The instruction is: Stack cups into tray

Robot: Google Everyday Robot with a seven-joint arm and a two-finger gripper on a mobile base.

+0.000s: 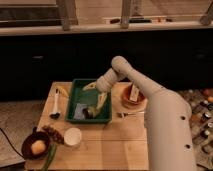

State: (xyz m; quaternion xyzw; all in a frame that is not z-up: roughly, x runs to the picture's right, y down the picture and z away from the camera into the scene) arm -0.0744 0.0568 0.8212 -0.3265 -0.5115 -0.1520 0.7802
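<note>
The end effector [96,106] is held low inside the dark green tray [78,99], toward its near right corner, with the arm [131,80] reaching in from the right. A dark olive-grey cup [89,113] is seen in the tray just beside the end effector's tip. It is not gripped, and the end effector is wide open. The white cup [73,136] is set on the wooden surface [112,146], outside the tray and near its front left corner. A dark bowl with a yellow fruit [35,146] is placed left of the white cup, and an orange-brown bowl [133,97] is found right of the tray.
</note>
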